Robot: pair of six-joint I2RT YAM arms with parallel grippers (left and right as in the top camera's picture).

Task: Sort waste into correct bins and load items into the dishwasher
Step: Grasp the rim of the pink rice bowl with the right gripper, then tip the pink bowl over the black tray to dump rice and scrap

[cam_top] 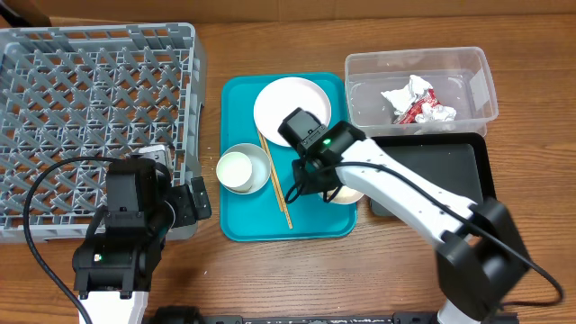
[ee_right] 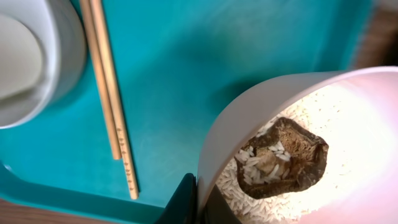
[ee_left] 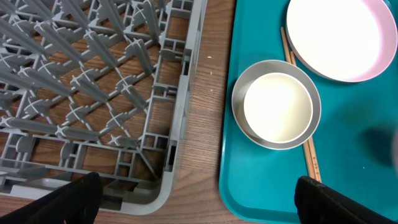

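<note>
My right gripper (cam_top: 317, 176) (ee_right: 202, 202) is shut on the rim of a white bowl (cam_top: 347, 193) (ee_right: 249, 124) at the teal tray's right edge. The bowl holds loose rice (ee_right: 239, 198) and a brown food lump (ee_right: 283, 158). A white plate (cam_top: 292, 110) (ee_left: 336, 37), a small white cup (cam_top: 243, 168) (ee_left: 277, 104) and two chopsticks (cam_top: 274, 184) (ee_right: 112, 106) lie on the teal tray (cam_top: 238, 99). The grey rack (cam_top: 90, 108) (ee_left: 93, 81) is at left. My left gripper (cam_top: 184, 202) (ee_left: 199, 199) is open and empty between the rack's corner and the tray.
A clear tub (cam_top: 418, 63) at back right holds a red-and-white wrapper (cam_top: 427, 112) and crumpled white paper (cam_top: 405, 93). A black tray (cam_top: 445, 166) lies in front of it, beside the bowl. Bare wood shows between the rack and the teal tray (ee_left: 205, 124).
</note>
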